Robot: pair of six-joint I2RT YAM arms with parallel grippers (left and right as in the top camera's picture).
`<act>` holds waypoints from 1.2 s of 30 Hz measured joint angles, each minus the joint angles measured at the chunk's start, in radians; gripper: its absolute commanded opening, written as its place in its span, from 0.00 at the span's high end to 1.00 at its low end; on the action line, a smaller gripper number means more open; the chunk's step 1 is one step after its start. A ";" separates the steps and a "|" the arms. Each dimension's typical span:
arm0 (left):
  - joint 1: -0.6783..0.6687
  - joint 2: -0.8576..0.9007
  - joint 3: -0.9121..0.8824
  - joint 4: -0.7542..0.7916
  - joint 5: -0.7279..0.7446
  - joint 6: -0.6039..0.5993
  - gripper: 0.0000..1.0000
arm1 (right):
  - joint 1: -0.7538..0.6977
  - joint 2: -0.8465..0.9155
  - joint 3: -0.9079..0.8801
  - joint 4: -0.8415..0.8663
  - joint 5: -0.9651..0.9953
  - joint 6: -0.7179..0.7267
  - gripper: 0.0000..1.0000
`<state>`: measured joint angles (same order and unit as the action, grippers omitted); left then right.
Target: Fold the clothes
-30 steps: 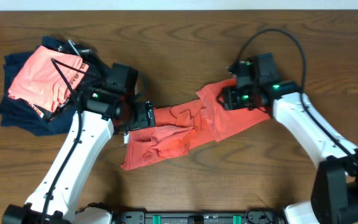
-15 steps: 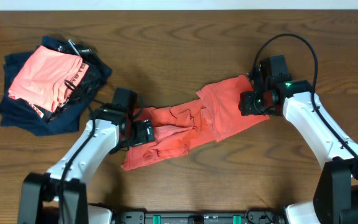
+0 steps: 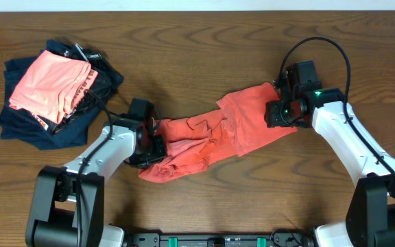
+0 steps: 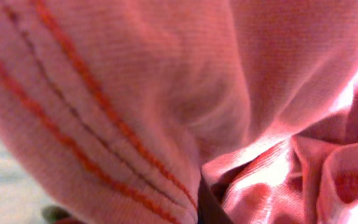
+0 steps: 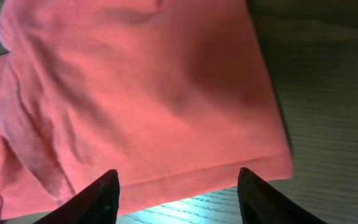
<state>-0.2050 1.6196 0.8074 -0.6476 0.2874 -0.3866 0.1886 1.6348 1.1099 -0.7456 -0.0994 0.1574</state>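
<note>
The clothes, a red-orange T-shirt (image 3: 204, 140), lie crumpled in a long band across the middle of the table. My left gripper (image 3: 155, 143) is at the shirt's left end and shut on a bunch of its fabric. Stitched hem and folds of the shirt (image 4: 135, 93) fill the left wrist view and hide the fingers. My right gripper (image 3: 274, 113) hovers over the shirt's right end. In the right wrist view it (image 5: 180, 196) is open, its dark fingertips (image 5: 107, 193) straddling the flat edge of the shirt (image 5: 135, 81) with nothing between them. The lettering is hidden.
A pile of other garments sits at the back left: a salmon-pink piece (image 3: 46, 86) on top of navy cloth (image 3: 26, 130) and black cloth. Bare wooden table (image 3: 204, 48) surrounds the shirt.
My left gripper has slid toward the front along the shirt's left end and shut on the fabric, pulling the lower left corner inward. The right gripper shifted right, then held still.
</note>
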 measured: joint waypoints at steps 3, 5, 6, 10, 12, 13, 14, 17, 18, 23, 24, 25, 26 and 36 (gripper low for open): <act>0.069 0.000 0.037 -0.120 -0.033 0.018 0.94 | 0.000 0.000 0.000 -0.020 0.042 0.014 0.41; 0.134 0.000 0.088 -0.196 -0.074 0.026 0.94 | -0.002 0.000 0.000 -0.032 0.072 0.024 0.41; 0.181 0.000 0.133 -0.240 -0.102 0.029 0.94 | -0.005 0.000 0.000 -0.040 0.090 0.029 0.41; 0.311 -0.003 0.301 -0.359 -0.164 0.041 0.94 | -0.032 0.000 0.001 -0.056 0.126 0.041 0.41; 0.345 -0.007 0.366 -0.417 -0.168 0.048 0.94 | -0.051 0.000 0.001 -0.062 0.135 0.044 0.41; 0.351 -0.011 0.393 -0.446 -0.161 0.051 0.94 | -0.059 0.000 0.001 -0.063 0.139 0.045 0.41; 0.349 -0.014 0.417 -0.470 -0.144 0.056 0.94 | -0.066 0.000 0.001 -0.065 0.142 0.045 0.41; 0.301 -0.029 0.454 -0.498 -0.075 0.070 0.94 | -0.079 0.000 0.001 -0.066 0.149 0.047 0.41; 0.267 -0.035 0.458 -0.492 -0.051 0.073 0.94 | -0.081 0.000 0.001 -0.067 0.150 0.048 0.40; 0.050 -0.047 0.459 -0.402 0.017 0.065 0.94 | -0.086 0.000 0.001 -0.078 0.153 0.047 0.41; 0.000 -0.047 0.459 -0.374 0.025 0.061 0.94 | -0.087 0.000 0.001 -0.080 0.153 0.047 0.40; -0.048 -0.047 0.459 -0.344 0.030 0.052 0.94 | -0.087 0.000 0.001 -0.081 0.153 0.048 0.40; -0.098 -0.047 0.460 -0.309 0.035 0.046 0.94 | -0.087 0.000 0.001 -0.082 0.153 0.048 0.40; -0.400 0.063 0.460 -0.056 0.051 -0.024 0.74 | -0.087 0.000 0.001 -0.090 0.153 0.048 0.40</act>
<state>-0.6048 1.6821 1.2678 -0.7033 0.3382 -0.4103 0.1020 1.6348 1.1110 -0.8360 0.0536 0.2050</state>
